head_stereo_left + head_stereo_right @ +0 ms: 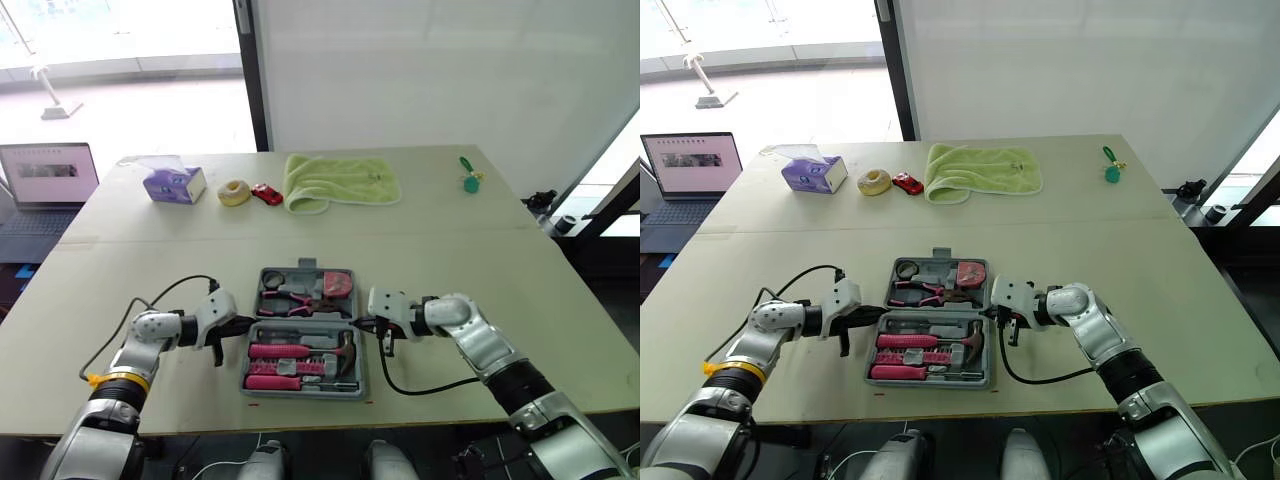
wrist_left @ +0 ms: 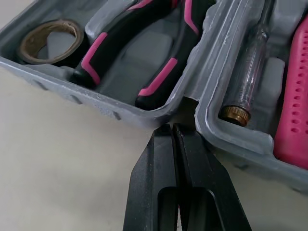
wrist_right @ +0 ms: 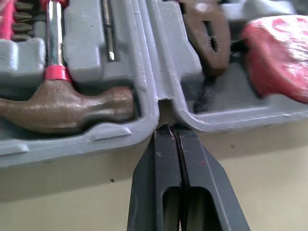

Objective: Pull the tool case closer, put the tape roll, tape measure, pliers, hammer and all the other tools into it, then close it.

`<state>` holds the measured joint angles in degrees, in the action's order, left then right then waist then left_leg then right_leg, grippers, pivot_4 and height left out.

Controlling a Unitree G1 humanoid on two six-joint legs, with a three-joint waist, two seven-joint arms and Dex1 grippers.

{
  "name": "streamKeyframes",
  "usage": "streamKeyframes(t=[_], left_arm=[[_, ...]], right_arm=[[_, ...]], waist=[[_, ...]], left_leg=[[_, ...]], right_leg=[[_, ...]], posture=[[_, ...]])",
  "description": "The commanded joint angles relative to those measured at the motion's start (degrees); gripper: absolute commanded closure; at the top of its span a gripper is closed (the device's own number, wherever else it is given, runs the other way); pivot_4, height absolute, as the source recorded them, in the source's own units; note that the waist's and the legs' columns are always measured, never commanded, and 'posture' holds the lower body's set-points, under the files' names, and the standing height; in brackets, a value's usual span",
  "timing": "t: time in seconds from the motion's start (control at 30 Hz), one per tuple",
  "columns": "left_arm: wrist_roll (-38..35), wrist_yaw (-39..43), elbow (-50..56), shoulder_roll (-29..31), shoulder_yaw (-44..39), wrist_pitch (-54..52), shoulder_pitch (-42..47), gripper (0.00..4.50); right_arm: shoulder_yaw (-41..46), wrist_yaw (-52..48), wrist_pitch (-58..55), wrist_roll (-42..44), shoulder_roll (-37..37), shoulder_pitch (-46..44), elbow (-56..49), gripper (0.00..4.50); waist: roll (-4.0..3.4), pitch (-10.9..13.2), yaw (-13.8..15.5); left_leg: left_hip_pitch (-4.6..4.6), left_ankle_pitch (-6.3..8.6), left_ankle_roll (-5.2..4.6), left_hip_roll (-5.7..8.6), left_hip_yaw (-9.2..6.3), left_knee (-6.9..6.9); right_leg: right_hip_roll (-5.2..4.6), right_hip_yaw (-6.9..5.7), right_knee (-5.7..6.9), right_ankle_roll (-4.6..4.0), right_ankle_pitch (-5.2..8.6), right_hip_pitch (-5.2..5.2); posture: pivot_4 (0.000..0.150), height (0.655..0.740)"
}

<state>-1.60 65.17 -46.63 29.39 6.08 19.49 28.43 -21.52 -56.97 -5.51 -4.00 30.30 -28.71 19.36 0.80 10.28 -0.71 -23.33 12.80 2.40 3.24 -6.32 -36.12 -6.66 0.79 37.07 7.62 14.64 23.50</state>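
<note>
From the head we see the tool case [image 1: 303, 392] lying open on the tabletop [image 1: 480, 260], near the front edge, with one gripper at each end of its hinge line. The left gripper [image 1: 243, 325] points in at the left end and the right gripper [image 1: 362, 324] at the right end.

The left wrist view gives us the detail there. Its two black fingers [image 2: 159, 163] are pressed flat together, gripping nothing, with their tips at the notch between the two grey halves. Beyond them, one half holds the tape roll [image 2: 26, 45] in a corner pocket and, beside it, the black-and-pink handles of the pliers [image 2: 113, 33]. The other half holds a clear-shafted screwdriver [image 2: 248, 82].

The right wrist view gives us the opposite end. Its fingers [image 3: 166, 159] are likewise closed on each other, tips at the same kind of notch. There we find the hammer [image 3: 67, 106] head seated in one half, and the nose of the pliers and the red tape measure [image 3: 279, 53] in the other.

Far across the tabletop lie a green towel [image 1: 340, 180] and a purple tissue box [image 1: 174, 184].
</note>
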Motion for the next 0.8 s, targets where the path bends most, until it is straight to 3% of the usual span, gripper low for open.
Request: streamKeyframes(t=[0.03, 0.8], left_arm=[[0.50, 1.08, 4.99, -3.02, 3.05, -1.88, 0.55, 4.40], [-1.52, -3.14, 26.14, -2.84, 2.87, -17.44, -13.31, 4.40]], right_arm=[[-0.36, -0.61, 1.18, 0.10, -2.00, -1.18, -1.72, 4.50], [0.15, -2.38, -6.73, -0.05, -1.33, 6.05, -11.69, 4.50]], waist=[[0.00, -0.01, 0.17], [-0.11, -0.12, -0.02]], left_leg=[[0.01, 0.00, 0.00, 0.01, -0.01, -0.02], [0.10, 0.01, -0.02, 0.03, -0.08, 0.01]], right_leg=[[-0.01, 0.00, 0.00, 0.00, 0.00, -0.04], [-0.03, -0.02, -0.07, 0.03, 0.02, -0.16]], posture=[[0.150, 0.7400], [0.150, 0.7400]])
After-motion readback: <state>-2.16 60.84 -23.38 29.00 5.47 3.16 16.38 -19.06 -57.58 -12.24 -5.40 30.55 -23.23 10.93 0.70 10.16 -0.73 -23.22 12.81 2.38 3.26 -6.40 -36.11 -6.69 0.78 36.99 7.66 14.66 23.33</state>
